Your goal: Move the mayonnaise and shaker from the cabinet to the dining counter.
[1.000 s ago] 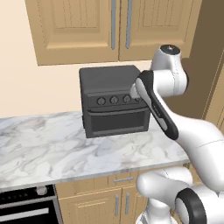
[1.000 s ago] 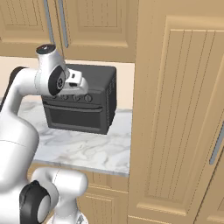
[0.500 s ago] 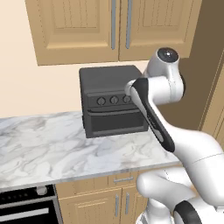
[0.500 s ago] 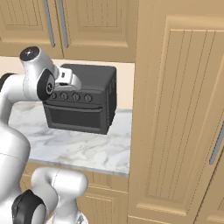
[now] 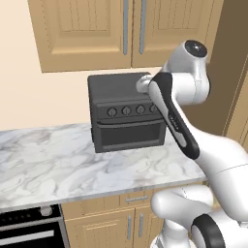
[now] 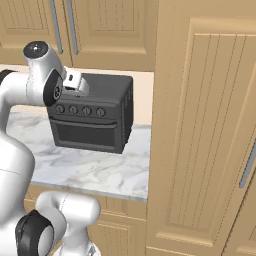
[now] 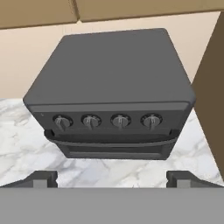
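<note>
Arm up by the oven, cabinet doors shut

Left base view: the cabinet hangs closed above the oven on the worktop; mayonnaise and shaker are presumably inside.
Right base view: the hand sits over the oven's top front edge.
Hand view: the jaws stand wide open and empty. Lifting carelessly could knock the oven or door.

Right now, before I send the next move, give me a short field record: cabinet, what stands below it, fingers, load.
cabinet: on the wall, both doors shut, bar handles side by side
below it: dark toaster oven on the marble counter, four knobs, door shut
fingers: wide apart, facing the oven
load: nothing between them
</note>
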{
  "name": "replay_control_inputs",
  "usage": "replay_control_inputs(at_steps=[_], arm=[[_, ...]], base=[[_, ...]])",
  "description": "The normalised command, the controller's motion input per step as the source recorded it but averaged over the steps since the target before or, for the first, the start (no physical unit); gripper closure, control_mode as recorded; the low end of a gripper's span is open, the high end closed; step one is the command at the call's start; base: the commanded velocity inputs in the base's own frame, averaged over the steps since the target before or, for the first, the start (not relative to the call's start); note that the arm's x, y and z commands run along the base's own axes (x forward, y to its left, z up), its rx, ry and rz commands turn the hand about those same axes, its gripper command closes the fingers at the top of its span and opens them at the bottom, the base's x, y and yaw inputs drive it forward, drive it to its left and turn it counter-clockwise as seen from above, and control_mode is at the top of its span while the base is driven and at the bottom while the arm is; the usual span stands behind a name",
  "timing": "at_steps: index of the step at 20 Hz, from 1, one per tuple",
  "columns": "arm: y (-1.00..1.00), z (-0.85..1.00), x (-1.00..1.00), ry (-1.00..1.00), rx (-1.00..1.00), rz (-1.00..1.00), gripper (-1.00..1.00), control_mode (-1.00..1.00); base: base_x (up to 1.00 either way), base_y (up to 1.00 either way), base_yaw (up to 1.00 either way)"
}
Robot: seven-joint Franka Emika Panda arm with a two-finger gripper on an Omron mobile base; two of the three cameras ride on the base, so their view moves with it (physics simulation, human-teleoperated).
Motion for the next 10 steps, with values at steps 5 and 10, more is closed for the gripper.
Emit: replay_control_inputs(at_steps=[5, 10], arm=[[0.13, 0.29, 0.07, -0.09, 0.03, 0.0, -1.0, -1.0], [0.11, 0.29, 0.04, -0.2, 0.0, 0.01, -1.0, -1.0]], base=[[0.0, 0.0, 0.0], [0.0, 0.0, 0.0]])
